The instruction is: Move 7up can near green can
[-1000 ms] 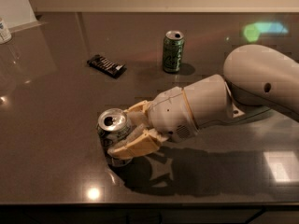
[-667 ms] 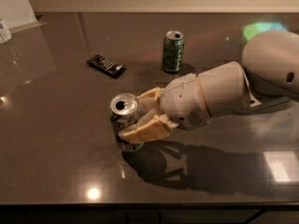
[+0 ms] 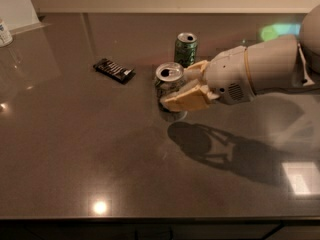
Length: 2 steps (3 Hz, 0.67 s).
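Grips the 7up can (image 3: 169,74) tight with the gripper (image 3: 176,88), one tan finger on each side. Hides most of the label that way. Holds it just in front of the green can (image 3: 185,49), very close. Hard to tell whether touching the dark table (image 3: 75,149) or lifted. Cut off at the right edge, the arm. Off to the left, a black wrapper (image 3: 114,70).

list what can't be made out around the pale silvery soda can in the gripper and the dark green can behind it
All in the camera view:
1. Pale silvery 7up can: label mostly hidden by the cream gripper shut on it, just in front of the dark green can.
2. That green can's markings: too small to read.
3. Flat black packet: print too small.
4. White container: cut by left edge.
5. Pale robot arm: cut by right edge.
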Available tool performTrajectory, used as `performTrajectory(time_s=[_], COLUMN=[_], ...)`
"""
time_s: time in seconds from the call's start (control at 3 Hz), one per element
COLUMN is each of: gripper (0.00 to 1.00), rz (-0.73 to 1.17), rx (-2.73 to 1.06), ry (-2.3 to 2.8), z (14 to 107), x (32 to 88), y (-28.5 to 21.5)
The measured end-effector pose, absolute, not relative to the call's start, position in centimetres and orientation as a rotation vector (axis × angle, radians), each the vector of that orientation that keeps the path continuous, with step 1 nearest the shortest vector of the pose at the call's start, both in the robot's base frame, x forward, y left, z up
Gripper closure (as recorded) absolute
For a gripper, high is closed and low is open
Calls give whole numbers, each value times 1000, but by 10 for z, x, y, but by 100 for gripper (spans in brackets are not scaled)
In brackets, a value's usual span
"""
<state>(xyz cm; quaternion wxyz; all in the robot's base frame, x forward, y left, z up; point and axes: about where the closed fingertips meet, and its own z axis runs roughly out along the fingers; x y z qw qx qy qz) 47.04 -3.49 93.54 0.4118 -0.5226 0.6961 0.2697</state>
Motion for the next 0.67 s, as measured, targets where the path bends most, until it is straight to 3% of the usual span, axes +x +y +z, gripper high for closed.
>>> performTrajectory(time_s=[0.67], gripper=[100], rz=[569], rx=[-1141], ry=[1798], z=[938], x=[550], y=[-86])
